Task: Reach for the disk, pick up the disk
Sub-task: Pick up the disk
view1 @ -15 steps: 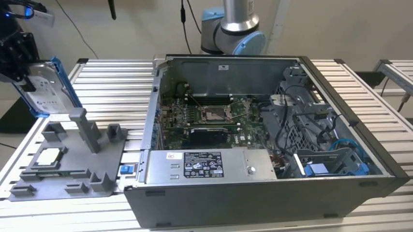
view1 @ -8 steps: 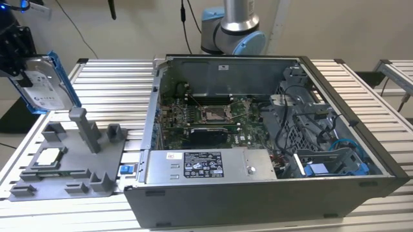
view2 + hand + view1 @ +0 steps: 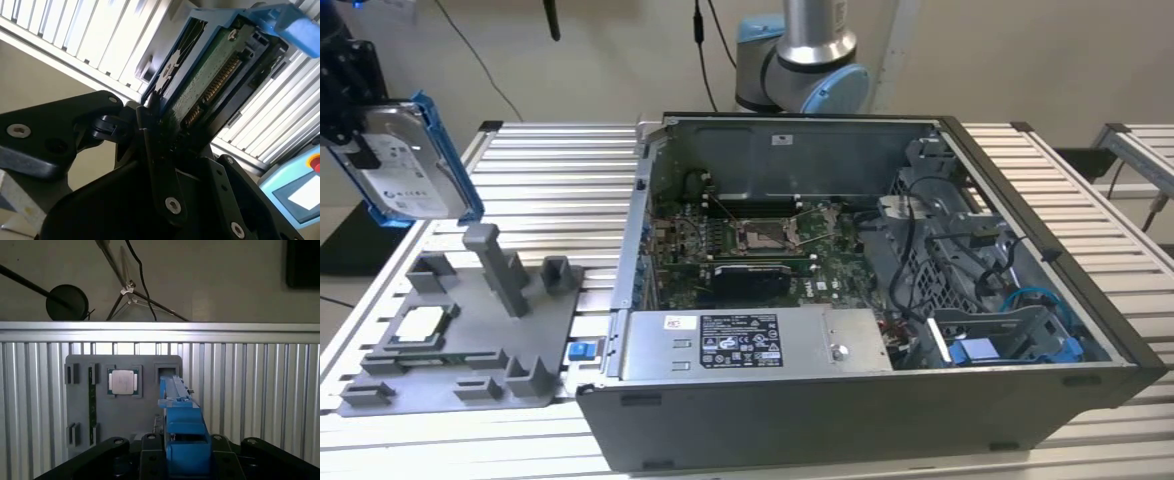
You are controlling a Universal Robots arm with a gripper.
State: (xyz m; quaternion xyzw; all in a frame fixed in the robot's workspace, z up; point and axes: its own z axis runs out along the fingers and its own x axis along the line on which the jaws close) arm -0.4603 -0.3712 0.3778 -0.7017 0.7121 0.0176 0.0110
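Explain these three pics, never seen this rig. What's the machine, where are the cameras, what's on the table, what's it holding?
It is one robot arm with a gripper. The exterior view comes from a camera off the arm, looking over a slatted metal table. On it sit an open computer case and, toward the exterior view's left, a grey holder tray with a small square chip in it. Both wrist views come from cameras riding on the arm. The gripper is shut on the disk, a silver hard drive in blue rails, held clear of the table near the tray. The second wrist view shows its green circuit-board side between the black fingers.
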